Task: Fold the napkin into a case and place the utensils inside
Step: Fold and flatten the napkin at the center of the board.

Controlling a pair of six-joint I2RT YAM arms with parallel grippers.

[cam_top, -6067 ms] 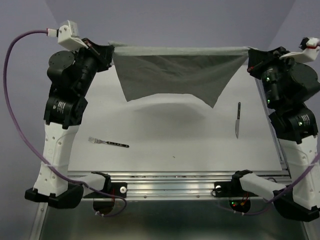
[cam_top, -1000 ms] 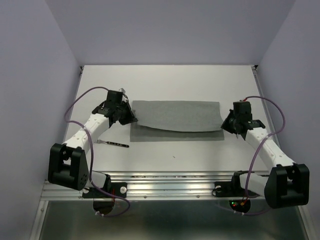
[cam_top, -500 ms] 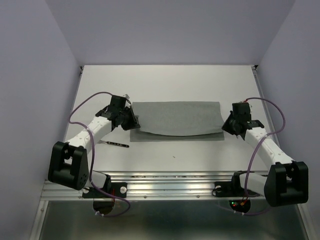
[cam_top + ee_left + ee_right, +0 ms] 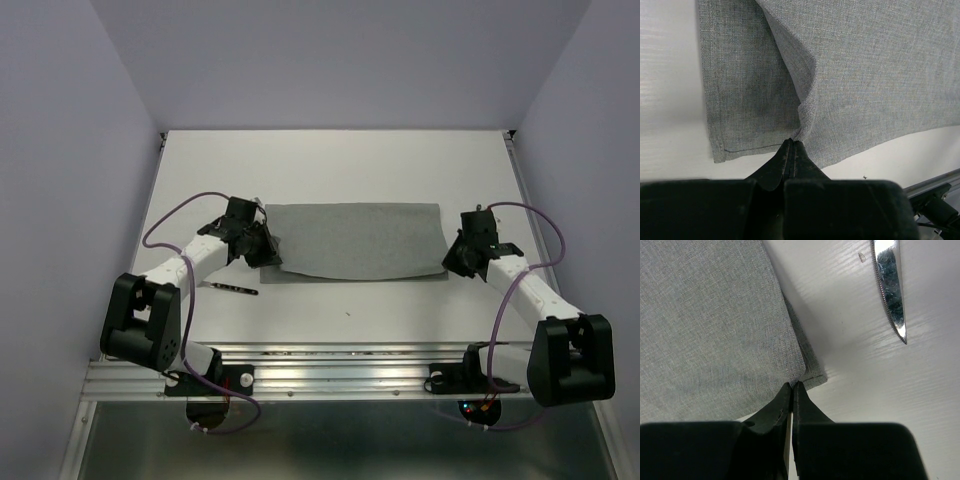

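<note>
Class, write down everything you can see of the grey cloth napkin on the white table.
The plain mid-grey woven cloth napkin lies on the white table, folded into a wide two-layer oblong. The upper layer's near edge curves short of the hemmed lower layer, which shows along the front. The left gripper and right gripper, both shut, each pinch a near corner of the upper layer.

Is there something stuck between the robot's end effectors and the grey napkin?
No, nothing visible stands between them. The left end effector and the right end effector are each shut directly on the napkin, pinching the cloth at its near corners.
</note>
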